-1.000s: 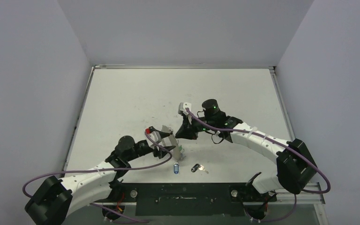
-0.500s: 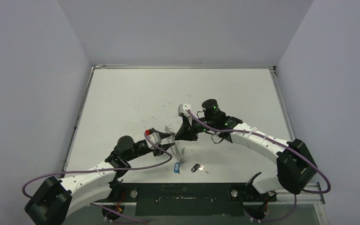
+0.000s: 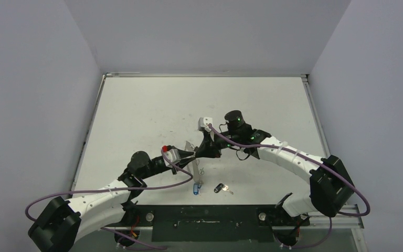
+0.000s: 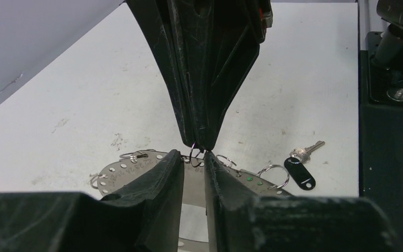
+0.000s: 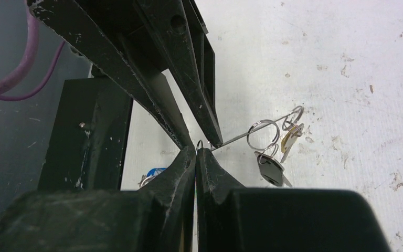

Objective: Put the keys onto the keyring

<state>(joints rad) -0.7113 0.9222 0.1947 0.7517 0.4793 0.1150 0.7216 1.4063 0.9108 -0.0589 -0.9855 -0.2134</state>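
Observation:
My right gripper (image 5: 196, 151) is shut on a small silver ring (image 5: 199, 143) that pokes out of its tips. My left gripper (image 4: 193, 157) meets it tip to tip, and its jaws stand a narrow gap apart on either side of that ring (image 4: 194, 155). Both grippers meet near the table's middle front (image 3: 198, 153). A metal plate's thin edge runs right from the tips. A black key (image 5: 270, 168) and a yellow key (image 5: 288, 139) hang from its rings. A blue key (image 3: 197, 188) hangs from the plate too, and a black-tagged key (image 3: 219, 187) lies on the table.
A curved metal plate (image 4: 131, 168) with numbered holes and small split rings is held up at my grippers' tips. The black-tagged key (image 4: 300, 172) lies just right of it. The arms' black base rail (image 3: 204, 220) runs along the near edge, close in front of the loose key.
My left gripper's jaws have narrowed from part open to a small gap, and it has moved right until its tips meet my right gripper's. The right gripper stays shut.

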